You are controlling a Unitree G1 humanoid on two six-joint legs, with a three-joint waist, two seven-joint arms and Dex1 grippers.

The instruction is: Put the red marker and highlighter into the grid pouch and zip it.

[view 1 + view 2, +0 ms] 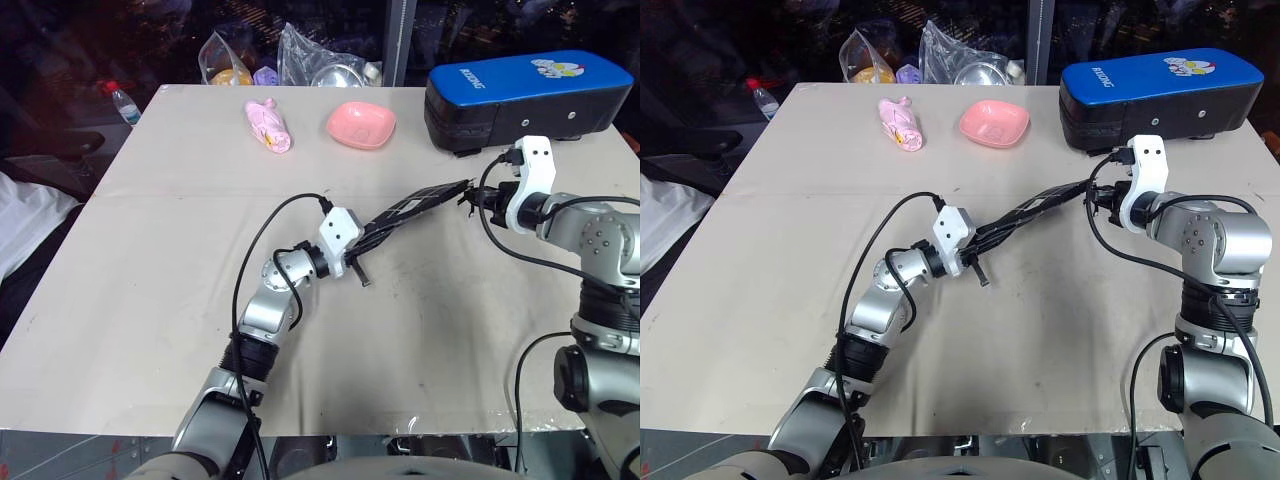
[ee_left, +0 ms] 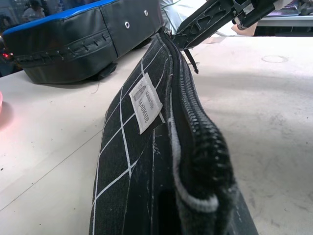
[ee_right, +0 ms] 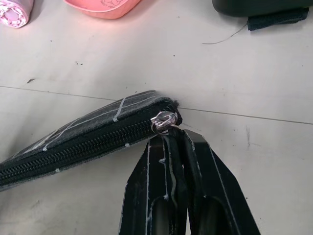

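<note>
The grid pouch (image 1: 420, 205) hangs lengthwise between the clamped left gripper (image 1: 368, 240) and right gripper (image 3: 172, 139), which pinches the zipper pull (image 3: 164, 122) at the far end.

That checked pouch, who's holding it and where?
Both grippers. The left gripper clamps one end of the pouch; the right gripper pinches the zipper pull at the other end.
</note>
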